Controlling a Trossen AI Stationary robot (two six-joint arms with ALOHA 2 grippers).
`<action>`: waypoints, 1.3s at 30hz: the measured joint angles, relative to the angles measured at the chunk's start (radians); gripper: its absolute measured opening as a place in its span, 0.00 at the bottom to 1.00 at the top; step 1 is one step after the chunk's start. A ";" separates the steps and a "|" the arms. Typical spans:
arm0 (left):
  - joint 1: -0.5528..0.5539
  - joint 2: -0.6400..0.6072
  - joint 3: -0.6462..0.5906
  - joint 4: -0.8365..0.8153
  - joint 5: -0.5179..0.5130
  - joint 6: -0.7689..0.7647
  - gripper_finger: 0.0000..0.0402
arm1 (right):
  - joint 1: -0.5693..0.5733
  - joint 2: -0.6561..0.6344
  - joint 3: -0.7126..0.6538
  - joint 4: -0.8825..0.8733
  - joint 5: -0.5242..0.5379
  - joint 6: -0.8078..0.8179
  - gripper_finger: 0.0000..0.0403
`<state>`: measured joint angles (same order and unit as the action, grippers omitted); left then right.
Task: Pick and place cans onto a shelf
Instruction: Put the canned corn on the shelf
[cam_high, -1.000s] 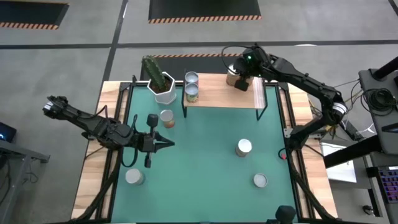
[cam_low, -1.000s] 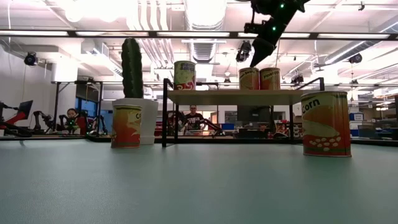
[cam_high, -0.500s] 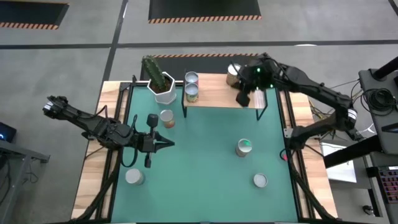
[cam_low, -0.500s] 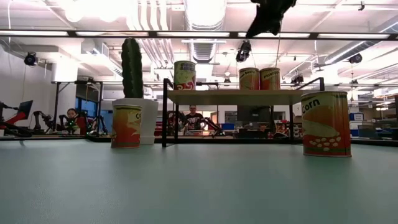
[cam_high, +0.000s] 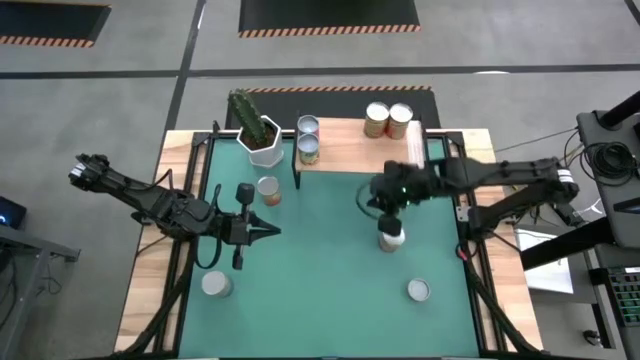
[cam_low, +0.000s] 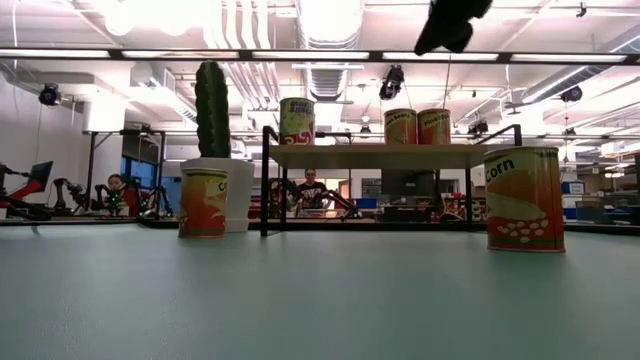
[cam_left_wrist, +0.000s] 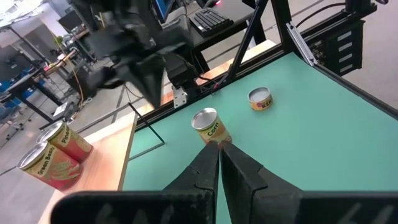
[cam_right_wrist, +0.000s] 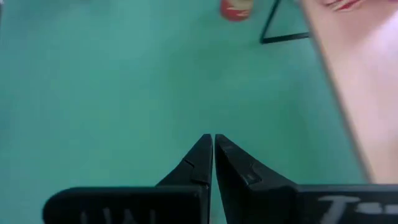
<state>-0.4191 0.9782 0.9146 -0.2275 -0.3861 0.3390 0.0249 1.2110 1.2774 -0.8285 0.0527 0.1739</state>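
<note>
The shelf (cam_high: 360, 150) stands at the table's far side with two cans at its left end (cam_high: 308, 138) and two at its right end (cam_high: 388, 120). On the green mat stand a corn can (cam_high: 391, 237), a can near the cactus pot (cam_high: 267, 188), and two near cans (cam_high: 418, 290) (cam_high: 215, 284). My right gripper (cam_high: 385, 200) hovers shut and empty over the mat, just far of the corn can, high in the low view (cam_low: 450, 20). My left gripper (cam_high: 270, 232) is shut and empty at the mat's left.
A white cactus pot (cam_high: 262, 140) stands at the shelf's left end. Black frame rails (cam_high: 195, 200) run along the mat's left and right sides. The left wrist view shows the corn can (cam_left_wrist: 211, 124) beyond the shut fingers. People sit in the room behind (cam_low: 312, 190).
My right gripper has gone from above the shelf's right-hand cans toward the table's near edge, out over the mat, and now hangs close to the corn can. The two cans stay upright on the shelf. My left arm has kept still.
</note>
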 joint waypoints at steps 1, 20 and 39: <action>0.000 0.000 0.000 -0.002 0.000 -0.004 0.00 | 0.019 -0.011 -0.031 0.031 0.003 0.022 0.02; 0.000 0.000 0.000 -0.005 0.002 -0.023 0.00 | 0.253 -0.264 -0.467 0.169 0.284 0.302 0.02; 0.000 0.000 0.000 0.009 0.002 -0.026 0.00 | 0.272 -0.278 -0.514 0.176 0.287 0.419 0.33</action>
<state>-0.4191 0.9783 0.9150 -0.2180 -0.3840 0.3126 0.2966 0.9329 0.7637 -0.6525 0.3401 0.5925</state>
